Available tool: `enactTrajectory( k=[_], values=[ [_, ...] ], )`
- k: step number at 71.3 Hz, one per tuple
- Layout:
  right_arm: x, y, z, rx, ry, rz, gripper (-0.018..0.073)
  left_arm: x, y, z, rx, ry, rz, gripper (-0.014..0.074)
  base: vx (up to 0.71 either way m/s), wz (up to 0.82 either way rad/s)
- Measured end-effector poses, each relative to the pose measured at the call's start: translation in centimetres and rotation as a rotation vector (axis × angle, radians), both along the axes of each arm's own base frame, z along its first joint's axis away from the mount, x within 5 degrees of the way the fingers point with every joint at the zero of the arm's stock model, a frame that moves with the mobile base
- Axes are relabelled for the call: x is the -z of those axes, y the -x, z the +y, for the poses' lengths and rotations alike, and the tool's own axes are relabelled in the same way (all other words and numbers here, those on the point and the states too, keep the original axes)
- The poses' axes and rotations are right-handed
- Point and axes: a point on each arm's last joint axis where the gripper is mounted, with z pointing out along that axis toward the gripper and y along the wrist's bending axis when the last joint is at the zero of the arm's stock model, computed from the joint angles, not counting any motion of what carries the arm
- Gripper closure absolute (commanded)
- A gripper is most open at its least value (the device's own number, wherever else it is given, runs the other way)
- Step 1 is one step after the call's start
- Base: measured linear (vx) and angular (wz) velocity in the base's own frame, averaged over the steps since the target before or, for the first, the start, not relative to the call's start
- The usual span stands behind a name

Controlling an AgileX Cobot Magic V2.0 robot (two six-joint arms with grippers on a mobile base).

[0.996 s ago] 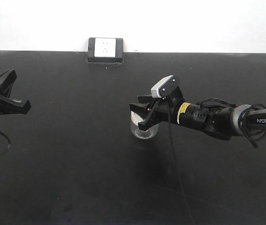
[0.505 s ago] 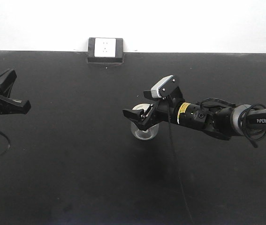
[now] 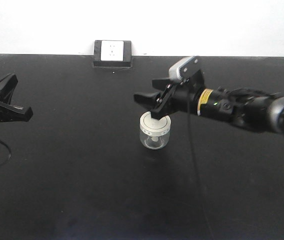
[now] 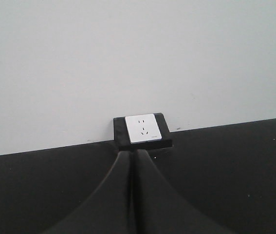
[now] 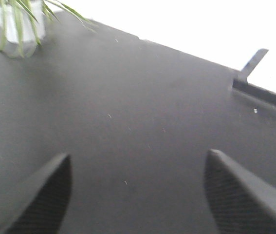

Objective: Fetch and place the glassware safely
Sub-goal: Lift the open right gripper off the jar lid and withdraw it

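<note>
Black tabletop (image 3: 81,190) carries the lidded glass jar (image 3: 155,133) upright near its middle, released. Right pincer (image 3: 151,106) gapes wide just above the lid; left pincer (image 4: 132,195), well apart, sits closed. Placement looks done, so next it needs a clean retreat.

— What does the right arm (image 3: 242,107) look like?
— Black, jointed, with a yellow band behind the wrist and a small green light just past it. A grey-white camera box (image 3: 183,67) sits above the right gripper (image 3: 149,105); a thin black cable hangs below.
— And the left gripper (image 3: 4,102)?
— Matte black, angular, a black cable trailing under it.
</note>
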Motion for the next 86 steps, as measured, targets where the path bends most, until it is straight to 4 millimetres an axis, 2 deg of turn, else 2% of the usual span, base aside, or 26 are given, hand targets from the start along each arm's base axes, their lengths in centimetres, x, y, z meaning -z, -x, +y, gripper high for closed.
enactTrajectory(
  k=[9, 18, 30, 42, 52, 65, 86],
  values=[
    [-3.1, 0.6, -2.0, 0.006, -0.029, -0.013, 0.0302, 0.0, 0.0, 0.0, 0.000, 0.000, 0.000, 0.0594, 0.00, 0.00],
    [-6.0, 1.1, -4.8, 0.034, -0.080, -0.030, 0.0578, 0.0, 0.0, 0.0, 0.000, 0.000, 0.000, 0.0594, 0.00, 0.00],
    [-9.4, 2.3, -8.3, 0.099, -0.141, -0.002, 0.0562, 0.0, 0.0, 0.0, 0.000, 0.000, 0.000, 0.0594, 0.00, 0.00],
    [-11.0, 3.9, -9.9, 0.204, -0.065, 0.035, 0.0562, 0.0, 0.0, 0.0, 0.000, 0.000, 0.000, 0.0594, 0.00, 0.00],
    [-11.2, 5.9, -10.8, 0.344, -0.030, 0.057, 0.0562, 0.0, 0.0, 0.0, 0.000, 0.000, 0.000, 0.0594, 0.00, 0.00],
    [-10.2, 9.2, -12.2, 0.542, 0.001, 0.089, 0.0561, 0.0, 0.0, 0.0, 0.000, 0.000, 0.000, 0.0594, 0.00, 0.00],
    [-9.5, 13.9, -13.8, 0.756, 0.023, 0.096, 0.0561, 0.0, 0.0, 0.0, 0.000, 0.000, 0.000, 0.0594, 0.00, 0.00]
  ],
)
